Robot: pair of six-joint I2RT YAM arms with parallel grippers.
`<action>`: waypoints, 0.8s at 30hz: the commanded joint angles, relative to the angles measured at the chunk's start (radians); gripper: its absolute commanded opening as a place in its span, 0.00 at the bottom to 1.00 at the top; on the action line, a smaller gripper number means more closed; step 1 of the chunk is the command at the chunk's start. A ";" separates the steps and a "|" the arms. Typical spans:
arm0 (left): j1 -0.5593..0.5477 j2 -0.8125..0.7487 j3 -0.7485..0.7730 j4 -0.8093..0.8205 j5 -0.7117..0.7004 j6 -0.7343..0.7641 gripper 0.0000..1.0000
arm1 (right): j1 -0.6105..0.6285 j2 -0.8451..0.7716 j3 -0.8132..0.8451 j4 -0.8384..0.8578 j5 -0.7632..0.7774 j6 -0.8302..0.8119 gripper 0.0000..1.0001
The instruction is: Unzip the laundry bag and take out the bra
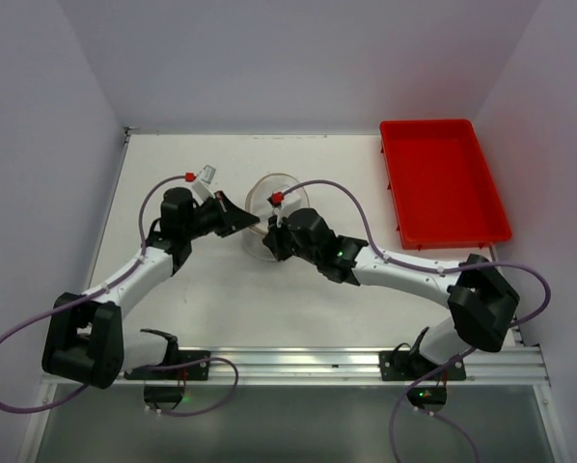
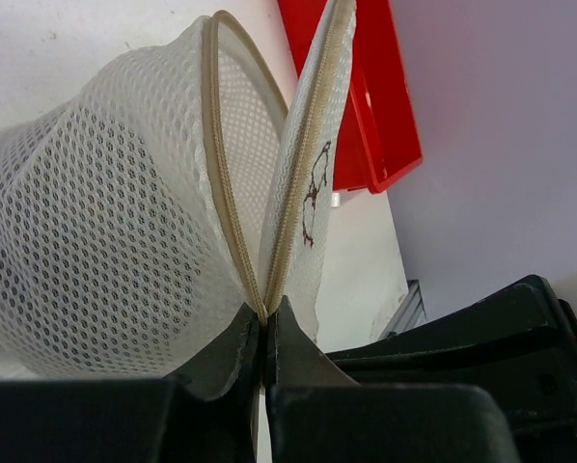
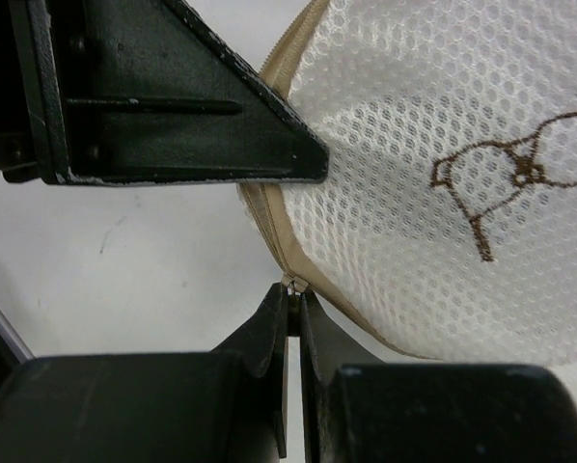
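The bag (image 1: pixel 272 198) sits mid-table between the two arms, well apart from the tray (image 1: pixel 443 183). Both grippers meet at its near edge.

The left gripper (image 2: pixel 262 333) has its fingers pressed together on the zip (image 2: pixel 219 174), at the point where the two tan tapes join. From that pinch the tapes part into a narrow V, so the lid (image 2: pixel 317 135) stands a little off the mesh body. This hold looks meant to anchor the bag, so that a tug on the zip opens teeth rather than dragging the whole pod across the table (image 1: pixel 211 318).

The right gripper (image 3: pixel 293 309) pinches the small metal pull (image 3: pixel 290 284) between closed fingers, just beside the left fingertip. It appears placed to run the pull along the rim, away from the anchored spot.

From above, the wire rim reads as a near-round ring, so the lid seems to face mostly upward, tipped toward the far side. The dome has no clear long axis. Its zip runs round the rim, and in the left wrist view the gap widens away from the left fingers, toward the tray. The lid's brown print (image 3: pixel 501 183) faces the right wrist camera.

The bra does not show plainly. Only mesh is visible, so it is presumably inside, though the pictures cannot confirm that.
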 commanded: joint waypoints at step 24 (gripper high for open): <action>0.083 0.046 0.097 -0.062 0.016 0.133 0.00 | -0.132 -0.244 -0.150 -0.153 0.075 -0.122 0.00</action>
